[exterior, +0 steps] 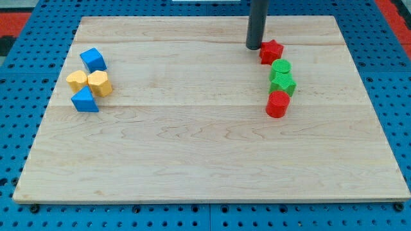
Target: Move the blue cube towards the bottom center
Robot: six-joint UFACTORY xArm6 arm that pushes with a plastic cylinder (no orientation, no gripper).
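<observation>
Big wooden table filling most of the view, light in colour, sitting on a blue board with holes. Dark straight rod coming down from the view's top, near the table's top edge and a bit right of the middle. No pincer on this arm, so nothing opening or shutting and nothing held; just my tip resting on the wood. Right next to my tip, on its right side, the red star block, looking like it touches or almost touches. Below that star, a short line of blocks going down toward the table's right edge area: a green round block, then a green star-like block pressed close under it, then a red round block at the bottom of the line. Far over by the table's left edge, a small bunch of four blocks packed together. At the top of the bunch, the blue cube, near the table's top left corner, well apart from my tip. Under it, two yellow blocks side by side: a yellow heart-like block on the left and a yellow six-sided block on the right. Lowest in the bunch, a blue triangle block, touching the yellow ones.
</observation>
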